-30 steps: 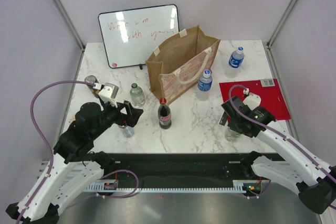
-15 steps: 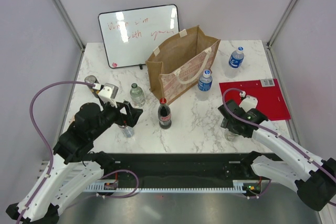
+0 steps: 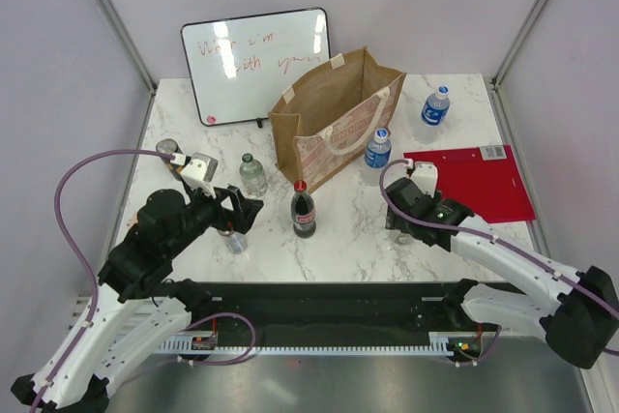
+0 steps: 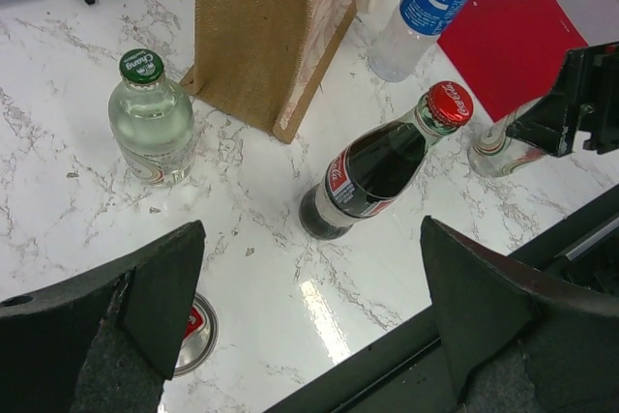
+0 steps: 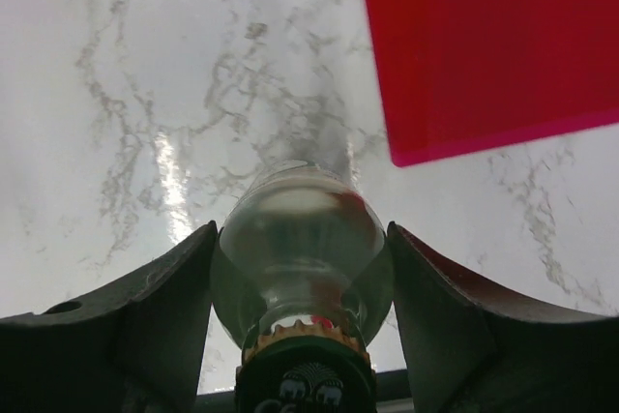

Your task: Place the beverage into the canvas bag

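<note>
The tan canvas bag (image 3: 334, 123) with white handles stands open at the back centre and also shows in the left wrist view (image 4: 261, 26). My right gripper (image 3: 401, 218) is shut on a clear glass bottle (image 5: 300, 224) with a green crown cap, low over the table just left of the red folder (image 3: 474, 181). That bottle shows tilted in the left wrist view (image 4: 495, 147). My left gripper (image 3: 237, 212) is open and empty above the table's front left, and its wrist view shows it (image 4: 309, 268) near a cola bottle (image 4: 372, 171).
The cola bottle (image 3: 304, 212) stands in front of the bag. A green-capped clear bottle (image 3: 252, 174) stands left of it. A blue-labelled bottle (image 3: 377, 149) stands by the bag's right side, another (image 3: 435, 106) at the back right. A whiteboard (image 3: 256, 65) leans at the back.
My right gripper has moved left with the clear glass bottle, from the front right beside the red folder towards the table's middle. The left arm has not moved.
</note>
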Controlling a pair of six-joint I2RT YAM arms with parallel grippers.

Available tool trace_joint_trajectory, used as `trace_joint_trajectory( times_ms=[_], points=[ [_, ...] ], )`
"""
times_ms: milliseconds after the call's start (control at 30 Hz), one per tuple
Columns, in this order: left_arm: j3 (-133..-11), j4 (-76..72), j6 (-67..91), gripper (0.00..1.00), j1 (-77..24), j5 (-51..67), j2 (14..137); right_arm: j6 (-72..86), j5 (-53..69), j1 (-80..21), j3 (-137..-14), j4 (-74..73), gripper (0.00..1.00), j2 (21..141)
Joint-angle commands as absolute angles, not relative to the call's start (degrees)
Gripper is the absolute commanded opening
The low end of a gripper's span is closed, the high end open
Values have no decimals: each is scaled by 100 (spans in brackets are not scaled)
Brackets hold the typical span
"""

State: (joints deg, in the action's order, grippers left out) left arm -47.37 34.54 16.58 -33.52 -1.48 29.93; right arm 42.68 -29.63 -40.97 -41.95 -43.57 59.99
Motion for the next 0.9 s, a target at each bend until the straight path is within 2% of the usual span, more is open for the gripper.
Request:
trace_joint_trajectory(
  times_ms=[0, 67, 200, 367, 667, 867],
  points=[
    [-4693, 3199, 1450, 99, -3366, -272, 2971, 3911, -2654, -4499, -4298, -3201, 66, 6512],
    [-4685, 3199, 1450, 99, -3366, -281, 2953, 3824, -2654, -4631, -4254, -3042, 69, 6530],
    [-4676, 3199, 1441, 99, -3366, -299, 2953, 3718, -2681, -4702, -3947, -2708, 83, 6337],
    [-4667, 3173, 1441, 99, -3366, -272, 2979, 3612, -2812, -4702, -3701, -2488, 92, 6223],
    [-4658, 3173, 1441, 98, -3366, -272, 3006, 3411, -2909, -4711, -3481, -2145, 85, 6302],
    [-4658, 3173, 1441, 98, -3366, -290, 3023, 3436, -3251, -4702, -3472, -2127, 90, 6363]
  ],
)
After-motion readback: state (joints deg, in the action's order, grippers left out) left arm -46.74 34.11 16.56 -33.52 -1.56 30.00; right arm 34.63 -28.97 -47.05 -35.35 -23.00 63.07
